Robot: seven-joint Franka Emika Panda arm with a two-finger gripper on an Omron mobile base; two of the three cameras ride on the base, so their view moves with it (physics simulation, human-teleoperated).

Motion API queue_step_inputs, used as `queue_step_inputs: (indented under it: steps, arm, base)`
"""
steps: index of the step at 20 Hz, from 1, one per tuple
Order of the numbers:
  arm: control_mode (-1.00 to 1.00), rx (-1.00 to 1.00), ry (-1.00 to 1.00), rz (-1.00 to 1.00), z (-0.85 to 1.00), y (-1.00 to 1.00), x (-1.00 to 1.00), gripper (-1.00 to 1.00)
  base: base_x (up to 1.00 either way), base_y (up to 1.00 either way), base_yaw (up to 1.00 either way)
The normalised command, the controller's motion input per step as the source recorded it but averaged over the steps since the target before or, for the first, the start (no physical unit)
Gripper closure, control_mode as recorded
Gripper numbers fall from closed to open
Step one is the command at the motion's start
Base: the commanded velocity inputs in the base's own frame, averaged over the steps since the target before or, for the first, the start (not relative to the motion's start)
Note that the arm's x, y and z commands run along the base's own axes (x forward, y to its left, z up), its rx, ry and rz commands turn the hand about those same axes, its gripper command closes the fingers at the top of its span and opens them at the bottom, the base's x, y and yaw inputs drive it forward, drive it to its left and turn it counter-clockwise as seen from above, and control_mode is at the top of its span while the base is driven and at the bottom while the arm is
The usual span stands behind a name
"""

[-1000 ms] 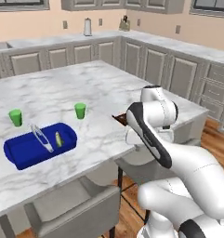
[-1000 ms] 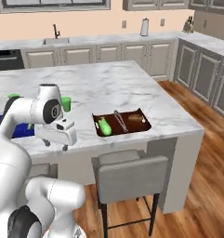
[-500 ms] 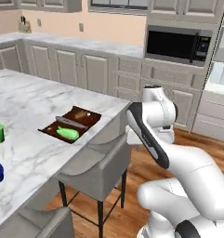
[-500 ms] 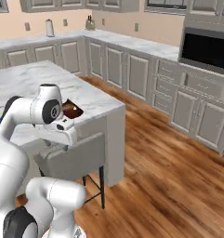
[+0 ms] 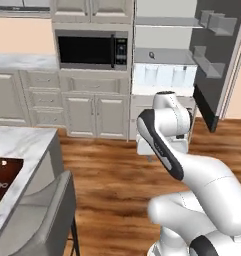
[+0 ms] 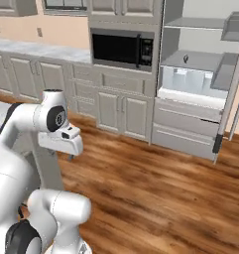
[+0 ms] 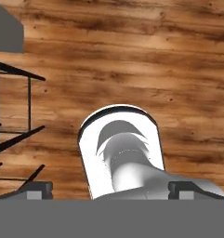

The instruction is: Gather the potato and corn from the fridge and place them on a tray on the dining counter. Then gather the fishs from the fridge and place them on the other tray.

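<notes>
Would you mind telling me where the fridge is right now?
The fridge stands open at the upper right of both base views, just right of the black microwave, its door swung out to the right across the wooden floor.

The arm (image 5: 192,175) is a chain of glossy white, rounded shells with dark grey to black bands at the joints, ending in a boxy white hand (image 6: 61,141) with small dark finger tips (image 7: 181,187), and a black round wheel-like part at its base near the wooden floor (image 6: 155,193).
</notes>
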Motion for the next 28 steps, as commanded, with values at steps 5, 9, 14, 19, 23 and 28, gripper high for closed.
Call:
queue_step_inputs:
  steps: [5,9,14,19,23,28]
  arm:
    - [1.0,0.0,0.0,0.0,0.0,0.0,0.0,-1.0]
    - [1.0,0.0,0.0,0.0,0.0,0.0,0.0,-1.0]
    - [1.0,0.0,0.0,0.0,0.0,0.0,0.0,-1.0]
    - [1.0,0.0,0.0,0.0,0.0,0.0,0.0,-1.0]
    - [1.0,0.0,0.0,0.0,0.0,0.0,0.0,-1.0]
    - [1.0,0.0,0.0,0.0,0.0,0.0,0.0,-1.0]
  base:
    - [0.89,-0.3,-0.49]
    - [1.0,-0.11,-0.23]
    - [1.0,-0.07,-0.18]
    - [1.0,0.0,-0.16]
    - [1.0,0.06,-0.15]
    - [1.0,0.08,-0.07]
